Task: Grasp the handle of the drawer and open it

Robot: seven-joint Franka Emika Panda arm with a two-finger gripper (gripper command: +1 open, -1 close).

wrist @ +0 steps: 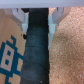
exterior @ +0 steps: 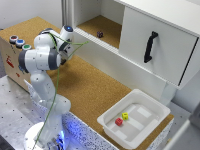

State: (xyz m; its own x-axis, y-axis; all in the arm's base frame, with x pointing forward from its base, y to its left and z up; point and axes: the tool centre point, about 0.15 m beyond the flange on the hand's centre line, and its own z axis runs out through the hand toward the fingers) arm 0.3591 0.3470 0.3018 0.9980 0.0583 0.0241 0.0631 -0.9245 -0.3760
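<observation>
The jaws stand either side of the handle [wrist: 37, 52], fingers [wrist: 23, 18] against its flanks, seemingly clamped so the gripper [wrist: 37, 22] can pull squarely. The button box [exterior: 10, 62], a pale wooden box at the exterior view's left, sits on the cork table [exterior: 95, 90].

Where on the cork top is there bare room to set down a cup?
Bare: cork between the robot arm and white tray. Crowded: inside the tray, by the red block and yellow block; around the button box beside the arm.
</observation>
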